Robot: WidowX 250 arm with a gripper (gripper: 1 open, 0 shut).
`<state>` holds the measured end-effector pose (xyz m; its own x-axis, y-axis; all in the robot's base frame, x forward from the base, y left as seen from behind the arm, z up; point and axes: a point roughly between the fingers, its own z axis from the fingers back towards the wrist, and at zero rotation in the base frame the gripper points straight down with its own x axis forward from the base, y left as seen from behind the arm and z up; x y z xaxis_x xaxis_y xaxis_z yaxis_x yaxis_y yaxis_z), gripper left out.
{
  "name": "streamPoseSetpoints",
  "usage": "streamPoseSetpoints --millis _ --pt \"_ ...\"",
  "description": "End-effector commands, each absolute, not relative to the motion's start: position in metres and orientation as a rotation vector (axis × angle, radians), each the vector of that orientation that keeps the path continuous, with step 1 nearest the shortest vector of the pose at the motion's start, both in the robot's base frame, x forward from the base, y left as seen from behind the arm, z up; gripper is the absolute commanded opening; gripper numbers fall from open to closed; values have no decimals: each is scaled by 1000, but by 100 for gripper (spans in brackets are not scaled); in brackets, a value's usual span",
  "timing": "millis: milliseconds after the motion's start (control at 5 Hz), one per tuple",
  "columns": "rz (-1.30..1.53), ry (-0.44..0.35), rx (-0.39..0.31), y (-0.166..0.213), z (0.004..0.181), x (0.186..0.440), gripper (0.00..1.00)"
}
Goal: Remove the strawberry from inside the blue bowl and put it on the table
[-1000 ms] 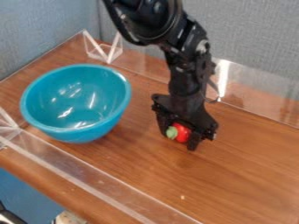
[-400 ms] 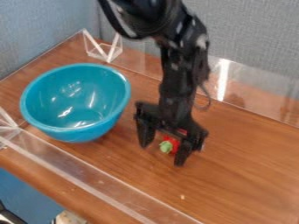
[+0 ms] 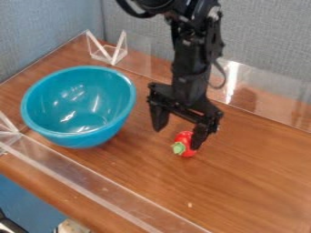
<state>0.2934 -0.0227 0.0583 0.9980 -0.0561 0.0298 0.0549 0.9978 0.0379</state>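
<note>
Fingers spread wide over strawberry (on table).

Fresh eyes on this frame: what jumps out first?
The big blue bowl at the left of the table, with nothing visible inside it. Next, the black arm coming down mid-frame with its end effector open just above the strawberry. The strawberry lies on the wood to the right of the bowl, apart from it and not gripped.
</note>
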Motion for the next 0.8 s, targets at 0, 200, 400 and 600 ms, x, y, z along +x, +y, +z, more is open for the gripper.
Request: streamPoseSetpoints --millis 0,200,400,600 --pt "-58 -82 26 -22 70 308 100" --pt "-110 -77 24 -21 62 316 100" --pt "-161 -74 22 -20 55 323 100" --pt "-210 -73 17 -20 49 329 100"
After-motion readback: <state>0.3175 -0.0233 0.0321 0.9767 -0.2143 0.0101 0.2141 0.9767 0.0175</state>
